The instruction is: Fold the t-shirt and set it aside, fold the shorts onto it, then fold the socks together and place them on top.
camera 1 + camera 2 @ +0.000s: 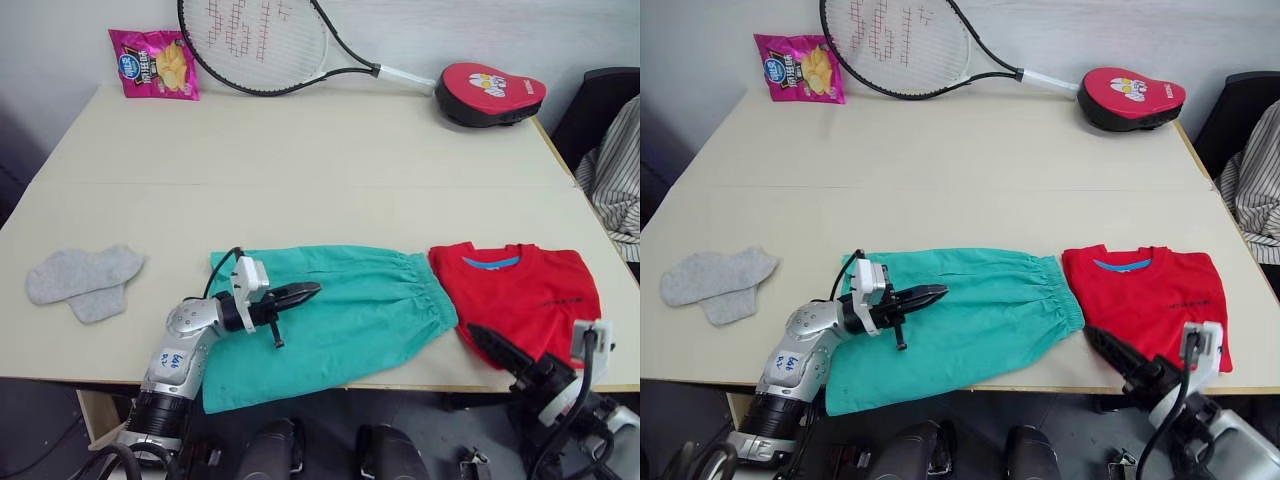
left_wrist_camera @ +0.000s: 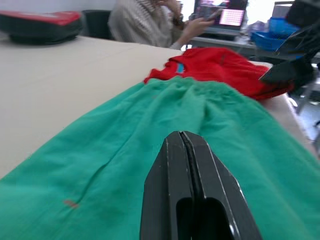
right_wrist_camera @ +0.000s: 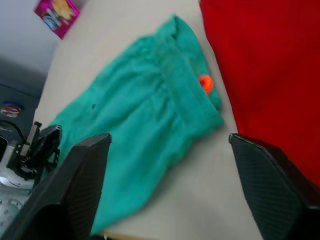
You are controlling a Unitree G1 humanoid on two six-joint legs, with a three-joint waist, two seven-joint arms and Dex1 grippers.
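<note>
At table's back: "367" racket (image 1: 262,40).

The shorts (image 1: 345,310) lie mid-table (image 1: 300,180): t-shirt (image 1: 520,295) just right (touching the waistband), socks (image 1: 85,280) well left, racket (image 1: 265,40), snack bag (image 1: 155,62) and padded case (image 1: 490,92) behind.

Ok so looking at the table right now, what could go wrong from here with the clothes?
1. The teal-green cloth shorts hang over the table's near edge, so a tug from the shut left gripper above them could drag them off.
2. The shorts' gathered waistband touches the folded bright red t-shirt; lifting the shorts might pull that fold apart.
3. The open right gripper hovers near the t-shirt's front edge and may snag it.
</note>
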